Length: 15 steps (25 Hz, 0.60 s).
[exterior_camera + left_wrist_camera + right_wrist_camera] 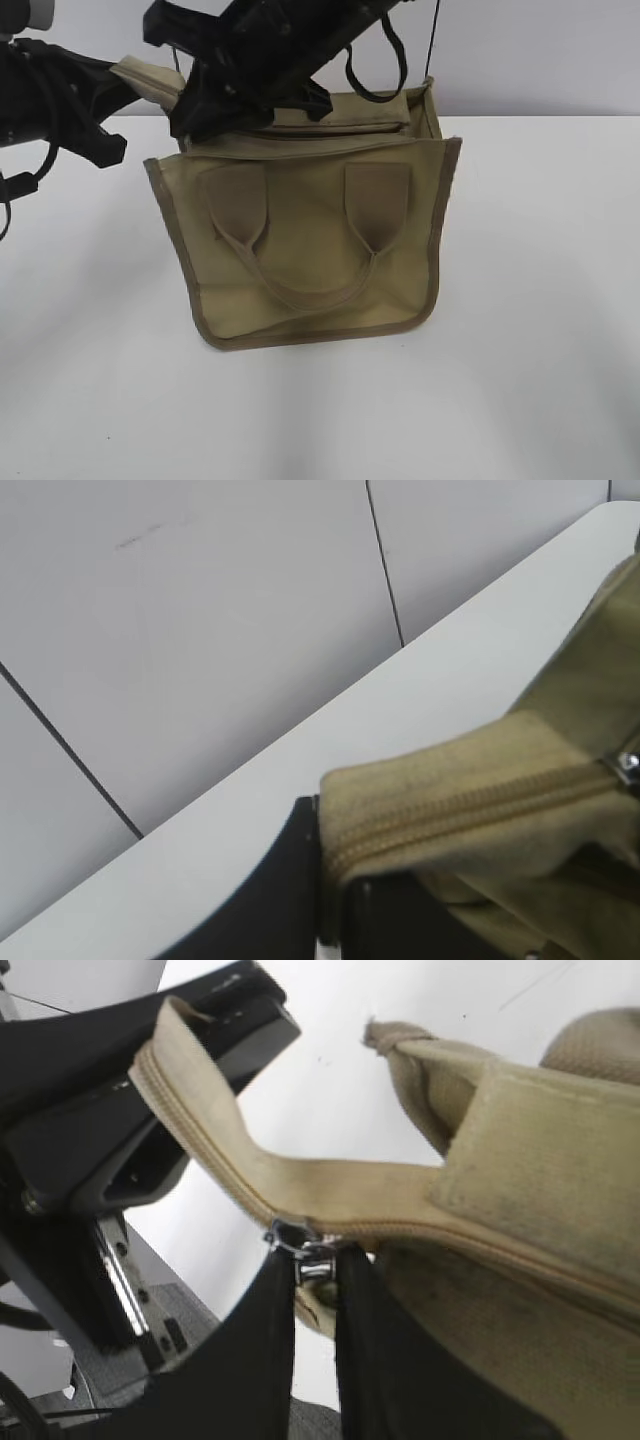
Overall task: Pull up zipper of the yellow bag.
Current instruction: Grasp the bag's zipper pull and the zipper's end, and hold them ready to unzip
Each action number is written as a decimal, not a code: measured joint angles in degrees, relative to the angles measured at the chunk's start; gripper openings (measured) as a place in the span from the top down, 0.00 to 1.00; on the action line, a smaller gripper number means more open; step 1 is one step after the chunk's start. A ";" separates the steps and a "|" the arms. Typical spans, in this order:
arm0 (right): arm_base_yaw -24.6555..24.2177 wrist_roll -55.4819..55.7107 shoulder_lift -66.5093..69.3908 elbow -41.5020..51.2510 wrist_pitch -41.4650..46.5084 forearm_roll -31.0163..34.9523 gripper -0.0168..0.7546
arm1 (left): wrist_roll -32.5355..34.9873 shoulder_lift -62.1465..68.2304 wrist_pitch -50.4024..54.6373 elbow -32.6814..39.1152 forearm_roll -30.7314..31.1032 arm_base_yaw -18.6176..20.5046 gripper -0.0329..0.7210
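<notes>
We found the yellow bag (310, 250) upright on the white table (540, 300). Our left gripper (335, 900) clamped the zipper (215, 1150) tape's end; our right gripper (316, 1275) pinched its metal pull (300, 1245).

Right gripper (316, 1278) pinching zipper (300, 1238) pull; left gripper (150, 1120) apparently clamping tape end.

A plain white table (540, 300) fills the room's foreground, softly and evenly lit. Behind it, toward twelve o'clock, stands a pale grey wall (200, 630) of flat panels, split by thin dark seams (385, 565) running slantwise.
</notes>
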 joint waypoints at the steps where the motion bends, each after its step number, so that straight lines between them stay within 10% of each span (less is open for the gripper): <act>1: -0.61 -0.12 -0.25 0.00 0.98 0.00 0.89 | 0.00 0.00 0.00 0.00 0.14 0.00 0.96; 15: -4.09 -5.13 -1.70 0.00 9.63 0.42 0.89 | 0.00 0.00 1.38 0.00 -0.74 -0.21 0.96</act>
